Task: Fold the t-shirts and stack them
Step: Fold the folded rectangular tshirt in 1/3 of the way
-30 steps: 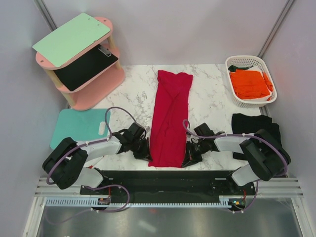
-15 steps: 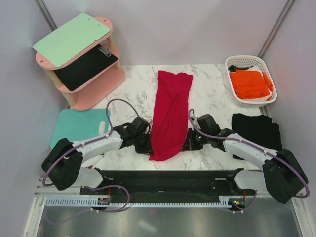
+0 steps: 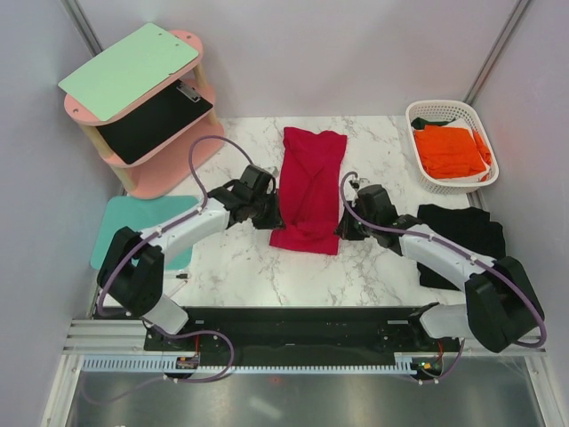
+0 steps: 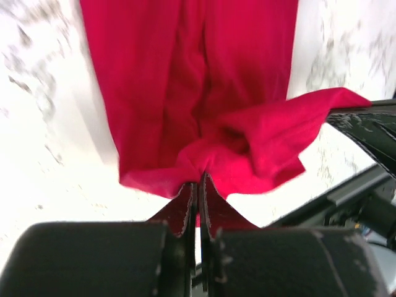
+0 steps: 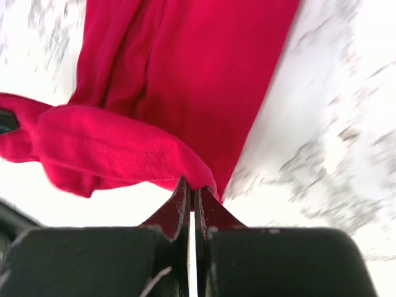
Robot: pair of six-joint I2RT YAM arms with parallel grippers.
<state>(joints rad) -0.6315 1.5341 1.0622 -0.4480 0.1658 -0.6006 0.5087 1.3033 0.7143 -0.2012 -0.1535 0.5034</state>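
Left gripper (image 4: pixel 198 185): clamped tight on the red shirt (image 3: pixel 309 178), near-left hem corner. Right gripper (image 5: pixel 192 190): clamped on near-right corner. Shirt: lengthwise on tabletop (image 3: pixel 249 271), hem bunched.

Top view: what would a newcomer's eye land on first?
The crimson t-shirt, a long strip in the middle of the marble table, stands out most. The left tool and right tool are each shut on its near hem, which is lifted and doubled over the rest. After that, the orange t-shirt in the white basket at far right, with the black t-shirt flat just in front of it.
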